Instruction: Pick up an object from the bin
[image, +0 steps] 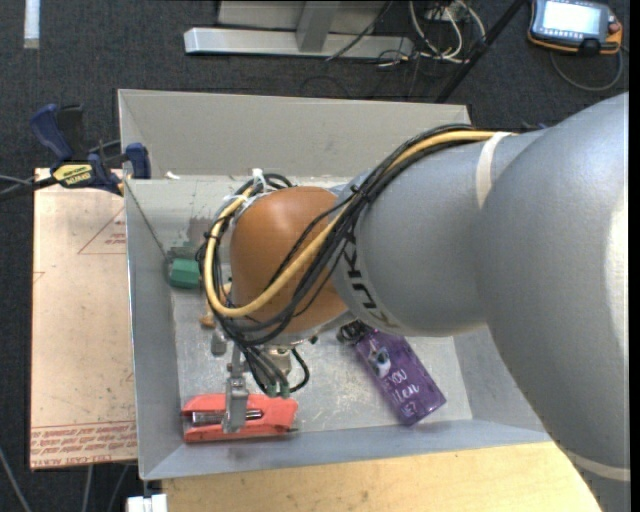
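My gripper (237, 402) reaches down at the bin's near left corner, its tip against a flat red stapler-like thing (240, 416) that lies lengthwise along the front wall. The gripper's tip crosses the middle of the red thing and hides part of it. A purple packet with pale lettering (399, 378) lies slantwise on the floor to the right, clear of the gripper. A small green block (183, 272) rests against the left wall, farther back.
The arm and its orange cover with looping cables hang over the middle and back of the bin and hide the floor there. A small tan piece (207, 321) shows beside the cables at the left.
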